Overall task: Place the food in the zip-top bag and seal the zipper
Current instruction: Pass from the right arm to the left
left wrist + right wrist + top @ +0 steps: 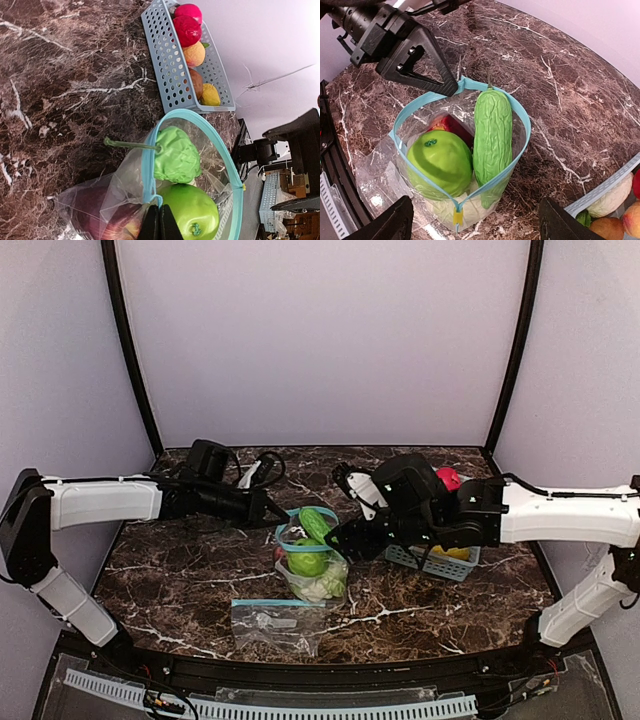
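The zip-top bag stands open mid-table, its blue zipper rim spread into a loop. Inside it are a green apple, a bumpy green cucumber, a red apple and white cauliflower. My left gripper is shut on the bag's rim at its far left side, holding the mouth up. My right gripper hangs open just right of and above the bag, with nothing between its fingers. The cucumber sticks up past the rim.
A light-blue slotted basket sits to the right of the bag, behind my right arm, holding red, orange and yellow food pieces. A second, flat zip-top bag lies near the table's front edge.
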You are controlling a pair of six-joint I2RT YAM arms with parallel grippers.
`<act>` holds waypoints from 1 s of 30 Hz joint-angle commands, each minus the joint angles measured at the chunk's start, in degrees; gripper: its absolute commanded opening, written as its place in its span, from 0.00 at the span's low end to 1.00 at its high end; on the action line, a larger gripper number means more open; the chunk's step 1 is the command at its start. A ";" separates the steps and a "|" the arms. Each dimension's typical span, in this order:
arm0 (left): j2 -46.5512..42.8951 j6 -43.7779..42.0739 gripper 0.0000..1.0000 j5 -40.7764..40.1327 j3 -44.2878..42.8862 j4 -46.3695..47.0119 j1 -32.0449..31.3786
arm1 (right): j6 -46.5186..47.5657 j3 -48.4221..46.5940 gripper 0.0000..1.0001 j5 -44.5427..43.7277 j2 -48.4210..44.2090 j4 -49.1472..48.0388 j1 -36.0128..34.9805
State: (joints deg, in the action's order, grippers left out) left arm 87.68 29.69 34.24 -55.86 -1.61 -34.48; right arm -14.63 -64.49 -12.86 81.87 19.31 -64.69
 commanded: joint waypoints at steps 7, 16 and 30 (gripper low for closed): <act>-3.80 -4.15 0.01 2.20 1.91 3.75 -0.59 | -1.81 -5.31 0.93 4.40 5.29 -1.24 6.15; -3.67 -4.37 0.01 2.97 2.64 4.20 -0.87 | -1.20 -6.37 0.83 14.63 9.29 -6.88 10.42; -3.22 -4.64 0.01 3.57 2.01 4.90 -1.03 | 0.69 -6.60 0.70 31.67 15.78 -14.58 15.92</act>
State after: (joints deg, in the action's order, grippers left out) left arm 86.04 26.06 36.67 -54.26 2.07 -35.27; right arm -15.14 -69.87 13.65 95.24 7.22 -49.10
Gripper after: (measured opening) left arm 0.008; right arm 0.719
